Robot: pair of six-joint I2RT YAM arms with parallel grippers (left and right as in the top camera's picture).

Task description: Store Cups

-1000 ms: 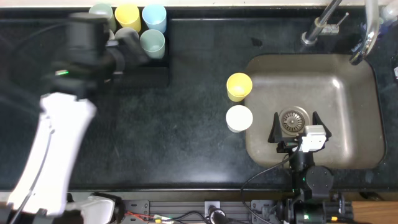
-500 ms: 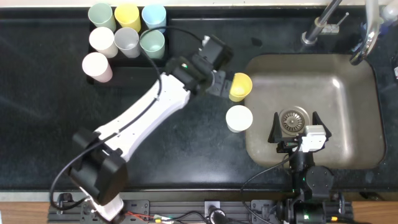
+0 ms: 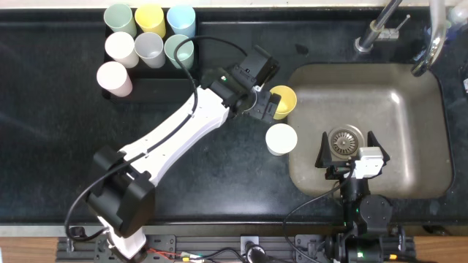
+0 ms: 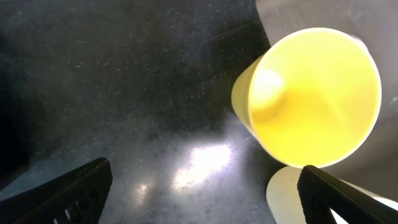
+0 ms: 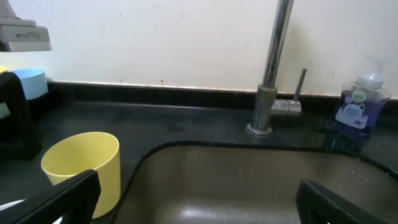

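A yellow cup (image 3: pixel 282 101) stands upright on the dark counter at the sink's left rim, with a white cup (image 3: pixel 281 139) just in front of it. My left gripper (image 3: pixel 262 103) is right beside the yellow cup (image 4: pixel 311 99), on its left. It is open, with its fingers wide apart and the cup just beyond the fingertips. A black rack (image 3: pixel 172 86) at the back left holds several cups. My right gripper (image 3: pixel 348 155) rests open over the sink (image 3: pixel 409 88), near the drain. The right wrist view shows the yellow cup (image 5: pixel 84 165) off to one side.
A pale cup (image 3: pixel 113 77) stands at the rack's left end. The faucet (image 3: pixel 376 29) rises behind the sink, and a soap bottle (image 5: pixel 364 102) stands beside it. The counter's front and left are bare dark stone.
My left arm has swung from the rack at the back left across to the yellow cup and edged closer to it. The right arm has not moved.
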